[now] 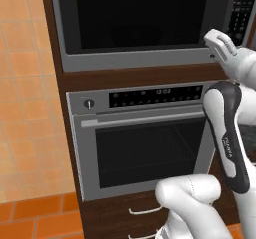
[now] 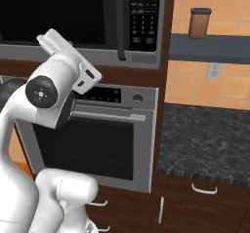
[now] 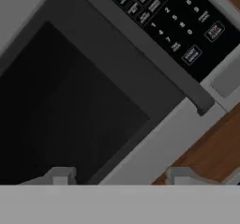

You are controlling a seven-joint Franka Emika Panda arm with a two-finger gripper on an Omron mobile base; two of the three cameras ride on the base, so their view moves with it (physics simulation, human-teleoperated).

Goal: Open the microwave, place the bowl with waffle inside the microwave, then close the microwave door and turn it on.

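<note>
The microwave (image 1: 145,58) is built in above the oven, and its door (image 3: 79,101), a wide black glass panel, is shut. A dark bar handle (image 3: 154,54) runs along the door beside the black keypad (image 3: 173,21); in the right base view the handle (image 2: 120,22) stands vertical. My gripper (image 3: 120,178) is open, close in front of the door's lower corner just left of the handle's lower end, with nothing between its fingers (image 3: 58,176). The arm's wrist (image 1: 225,53) is raised to the microwave's lower right corner. The bowl with waffle is out of view.
Below the microwave sits a silver oven (image 1: 145,143) with a horizontal handle (image 2: 107,114), and drawers (image 2: 161,210) lie under it. A dark stone counter (image 2: 205,139) extends to the right. A brown canister (image 2: 200,22) stands on a shelf above it.
</note>
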